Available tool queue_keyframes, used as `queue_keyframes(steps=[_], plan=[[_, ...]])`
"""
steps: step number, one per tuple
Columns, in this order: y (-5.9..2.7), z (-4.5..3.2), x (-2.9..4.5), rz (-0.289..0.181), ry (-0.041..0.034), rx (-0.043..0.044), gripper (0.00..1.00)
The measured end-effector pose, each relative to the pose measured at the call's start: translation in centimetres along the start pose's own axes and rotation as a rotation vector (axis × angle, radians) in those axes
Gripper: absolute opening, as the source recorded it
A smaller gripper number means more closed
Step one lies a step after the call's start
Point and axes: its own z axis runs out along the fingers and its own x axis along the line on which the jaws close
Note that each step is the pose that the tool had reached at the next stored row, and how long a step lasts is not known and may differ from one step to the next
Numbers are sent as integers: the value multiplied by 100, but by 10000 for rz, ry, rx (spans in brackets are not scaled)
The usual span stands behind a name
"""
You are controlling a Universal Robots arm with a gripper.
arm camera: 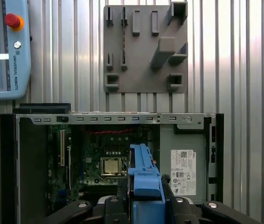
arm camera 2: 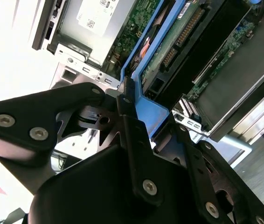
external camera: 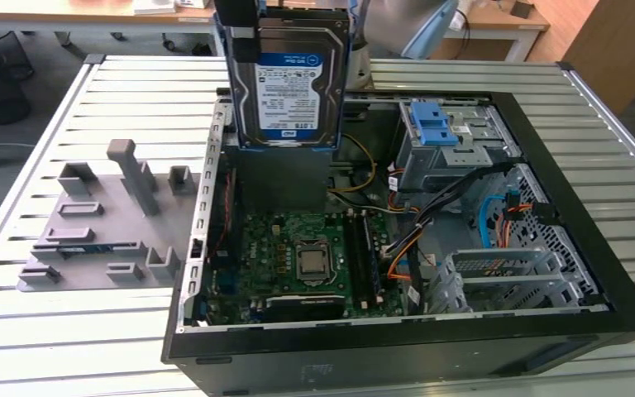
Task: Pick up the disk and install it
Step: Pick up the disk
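Exterior view: we see flat rectangular silver metal disk with white-and-blue label, in blue plastic carrier (external camera: 290, 83), hanging on edge, long axis vertical, label toward camera. Black pincer (external camera: 292, 25) holds its top end. Below: open black computer case (external camera: 406, 364) on slatted metal worktop (external camera: 130, 99). Case holds green motherboard (external camera: 307, 256) and grey metal cage with blue latches (external camera: 445, 136). Cage lies lower, toward exterior view's right of disk.

First wrist view: disk edge-on over case; grey power-supply box with white sticker (arm camera: 183, 172) inside.

Second wrist view: fingers (arm camera 2: 132, 135) pressed on carrier; pincer closed on disk.
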Motion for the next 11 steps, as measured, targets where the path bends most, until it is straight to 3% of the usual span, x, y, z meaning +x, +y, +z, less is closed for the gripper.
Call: queue_keyframes(steps=[11], plan=[[-158, 1, -4, 0, 0, 0, 36]])
